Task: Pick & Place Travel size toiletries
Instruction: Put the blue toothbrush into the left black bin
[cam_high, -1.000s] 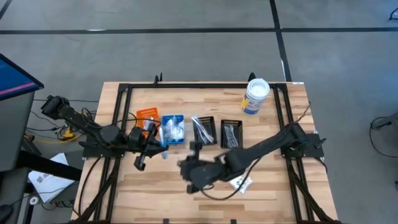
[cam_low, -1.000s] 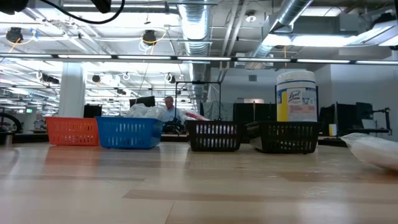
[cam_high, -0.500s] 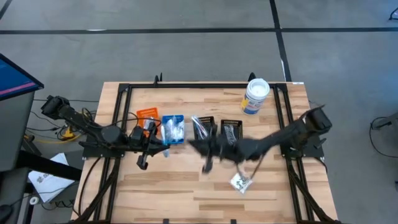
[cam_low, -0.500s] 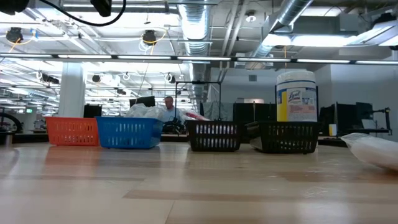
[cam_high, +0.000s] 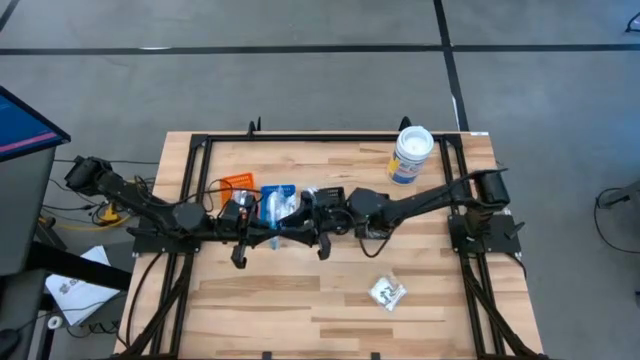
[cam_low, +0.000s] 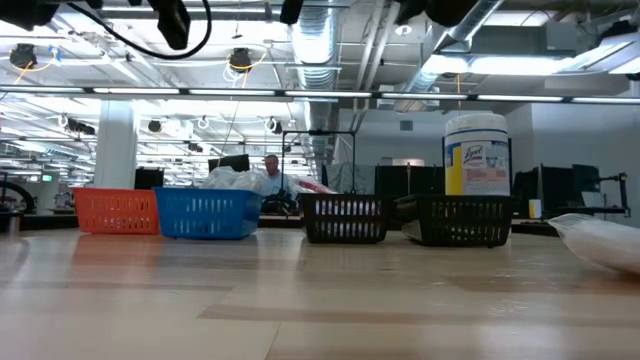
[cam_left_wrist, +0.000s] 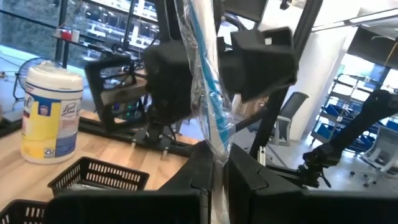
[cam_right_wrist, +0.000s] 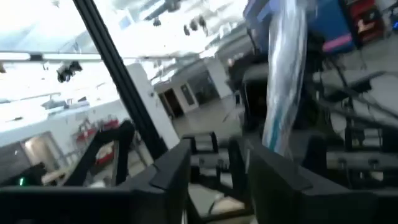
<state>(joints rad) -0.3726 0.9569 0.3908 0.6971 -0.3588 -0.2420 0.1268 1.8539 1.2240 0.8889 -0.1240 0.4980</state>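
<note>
From above: shows the left claw (cam_high: 262, 232) reaching in from 9 o'clock and the right claw (cam_high: 312, 222) from 3 o'clock, nearly meeting over the blue bin (cam_high: 278, 200). Places the orange bin (cam_high: 237, 184) just beside the blue one at its 9 o'clock, the black bins (cam_high: 330, 198) at its 3 o'clock, the tub (cam_high: 411, 155) at the counter's (cam_high: 300, 310) 1 o'clock. Leaves one white packet (cam_high: 387, 292) lying loose at 5 o'clock, well apart from both claws.

From counter height: lines up the bins in a row, with the packet at the 3 o'clock edge. Hides both claws above the frame.

From the left wrist: shows the left claw pressed together, pinching the lower end of a clear-wrapped stick (cam_left_wrist: 208, 93) with a blue stripe, standing upright.

From the right wrist: shows the right claw spread, gripping nothing, facing the same stick.

Judging by looks: light, slim, with slippery, crinkly wrap. Best pinched across the firm core, clear of the loose film at the ends. Likely to swing or slide out under a weak pinch.
</note>
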